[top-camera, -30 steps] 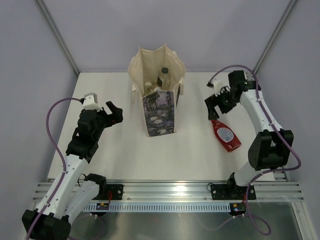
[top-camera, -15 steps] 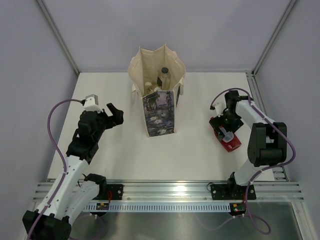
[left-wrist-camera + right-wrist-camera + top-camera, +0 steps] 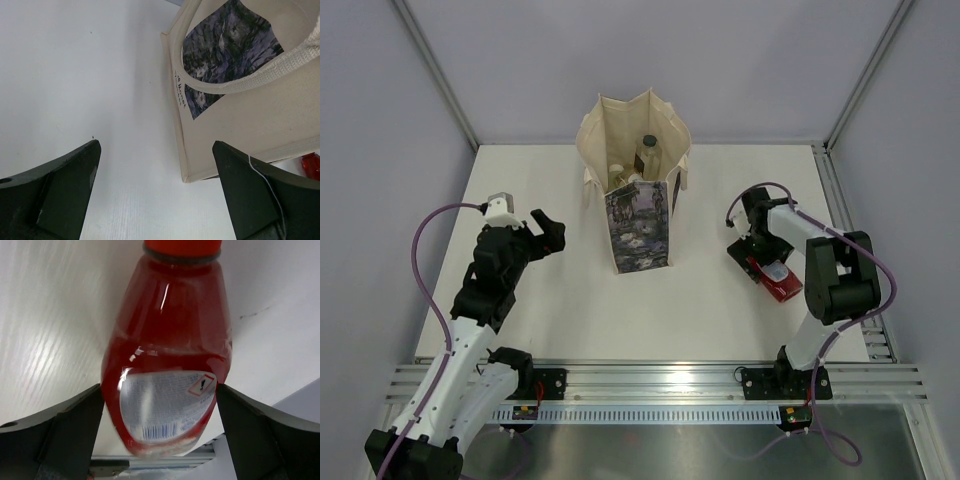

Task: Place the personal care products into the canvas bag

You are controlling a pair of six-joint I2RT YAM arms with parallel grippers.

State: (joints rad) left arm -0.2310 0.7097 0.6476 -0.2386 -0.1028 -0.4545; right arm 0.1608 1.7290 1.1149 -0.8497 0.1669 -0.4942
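One flat red bottle (image 3: pixel 167 365) lies on the bench (image 3: pixel 720 320), right of the canvas bag (image 3: pixel 638 215); the right wrist view shows the right end effector (image 3: pixel 159 390) spread wide astride it. Overhead, the left end effector (image 3: pixel 548 232) hangs open, empty.

Canvas bag (image 3: pixel 640 225) centre, bottles (image 3: pixel 647 155) inside; flat bottle (image 3: pixel 782 285) lying right of it.

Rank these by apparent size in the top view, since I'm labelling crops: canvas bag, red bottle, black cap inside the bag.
1. canvas bag, by far the largest.
2. red bottle, partly covered, yet clearly mid-sized.
3. black cap, the smallest.
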